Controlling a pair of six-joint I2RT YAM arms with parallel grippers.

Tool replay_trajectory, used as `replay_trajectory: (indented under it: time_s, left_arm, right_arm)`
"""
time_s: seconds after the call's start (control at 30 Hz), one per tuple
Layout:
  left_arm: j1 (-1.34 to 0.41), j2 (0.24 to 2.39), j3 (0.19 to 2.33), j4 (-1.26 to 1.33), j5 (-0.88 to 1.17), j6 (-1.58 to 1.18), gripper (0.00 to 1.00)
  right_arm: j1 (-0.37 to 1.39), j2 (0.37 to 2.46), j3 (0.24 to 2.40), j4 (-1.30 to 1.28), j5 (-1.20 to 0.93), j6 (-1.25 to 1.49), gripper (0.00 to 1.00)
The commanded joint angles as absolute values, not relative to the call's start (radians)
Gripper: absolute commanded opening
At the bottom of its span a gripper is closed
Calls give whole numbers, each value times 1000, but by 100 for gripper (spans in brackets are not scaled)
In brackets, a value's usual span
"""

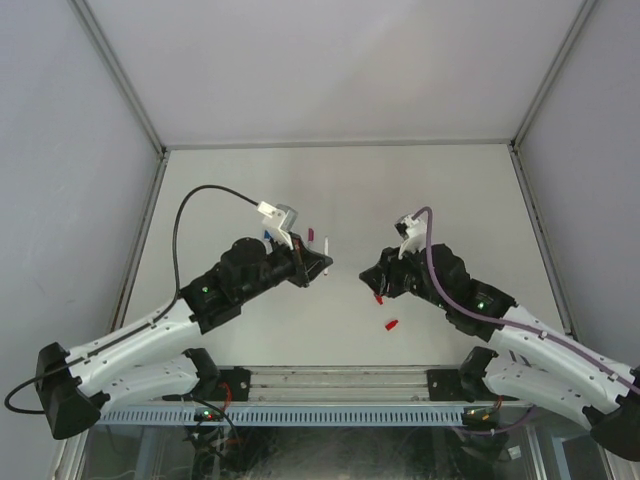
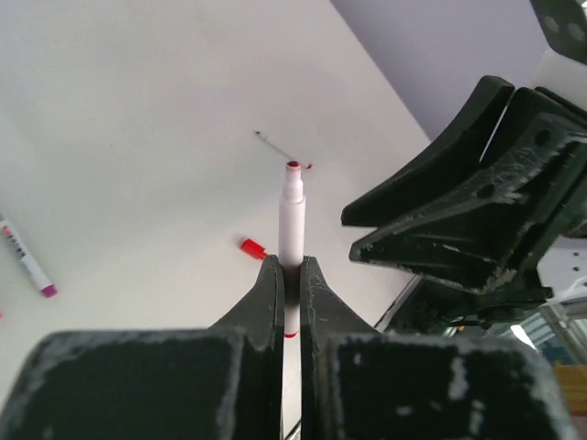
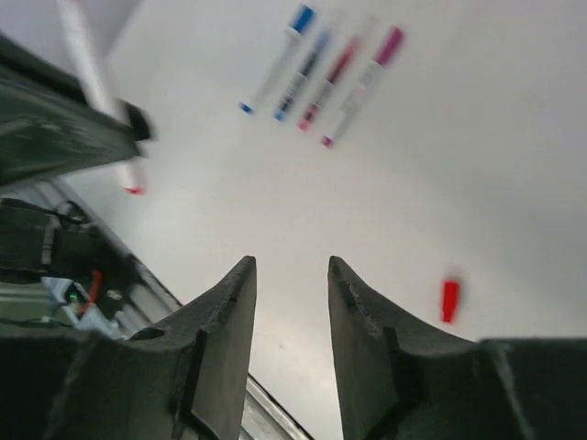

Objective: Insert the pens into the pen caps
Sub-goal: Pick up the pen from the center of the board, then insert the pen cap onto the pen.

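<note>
My left gripper [image 2: 290, 261] is shut on a white pen [image 2: 292, 215] that sticks out ahead of the fingers, its uncapped red tip pointing away. In the top view the left gripper [image 1: 322, 264] faces my right gripper [image 1: 368, 280] across a small gap. The right gripper [image 3: 289, 263] stands open with nothing between its fingers. A red pen cap [image 3: 448, 300] lies on the table to the right of them, and it also shows as the red cap [image 1: 392, 324]. Another small red piece [image 1: 378, 298] lies just under the right gripper. Several pens [image 3: 316, 78] lie side by side farther off.
A loose pen with a magenta end [image 2: 27, 263] lies at the left of the left wrist view. A thin dark mark [image 2: 273, 144] is on the table beyond the held pen. Grey walls close the white table [image 1: 450, 200] on three sides; a metal rail [image 1: 340, 380] runs along the near edge.
</note>
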State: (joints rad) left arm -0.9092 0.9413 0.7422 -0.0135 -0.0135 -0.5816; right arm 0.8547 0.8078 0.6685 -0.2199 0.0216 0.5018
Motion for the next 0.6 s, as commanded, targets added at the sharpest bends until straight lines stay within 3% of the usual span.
replay_trajectory:
  time_s: [0.0, 0.17, 0.37, 0.57]
  left_arm:
    - [-904, 908, 829, -118, -58, -473, 0]
    - [-886, 879, 857, -218, -122, -445, 0]
    - [-773, 827, 848, -270, -7, -437, 0]
    - [-720, 755, 883, -390, -33, -341, 0]
  right_arm:
    - [779, 836, 731, -449, 71, 471, 37]
    - [730, 973, 799, -583, 77, 442, 41]
    - [712, 1157, 861, -629, 105, 396, 57]
    - [663, 1339, 909, -626, 32, 362, 59]
